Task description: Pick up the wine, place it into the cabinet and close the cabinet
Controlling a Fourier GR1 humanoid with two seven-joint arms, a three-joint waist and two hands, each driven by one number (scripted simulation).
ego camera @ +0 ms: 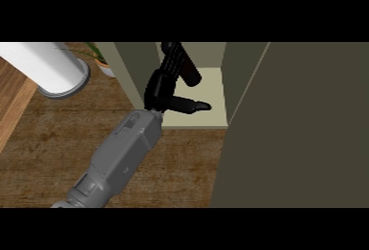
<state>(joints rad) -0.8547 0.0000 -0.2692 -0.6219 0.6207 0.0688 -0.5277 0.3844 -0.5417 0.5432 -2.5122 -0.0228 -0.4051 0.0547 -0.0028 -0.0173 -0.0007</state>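
- The left hand (163,89) reaches into the cabinet (207,116). Its fingers are straight, its thumb sticks out, and it holds nothing I can see.
- I can see the wine in the cabinet, by the left hand's fingers.
- The cabinet door (302,127) stands open.
- Wine is likely heavy, slippery glass that breaks. Best to hold it round the middle.
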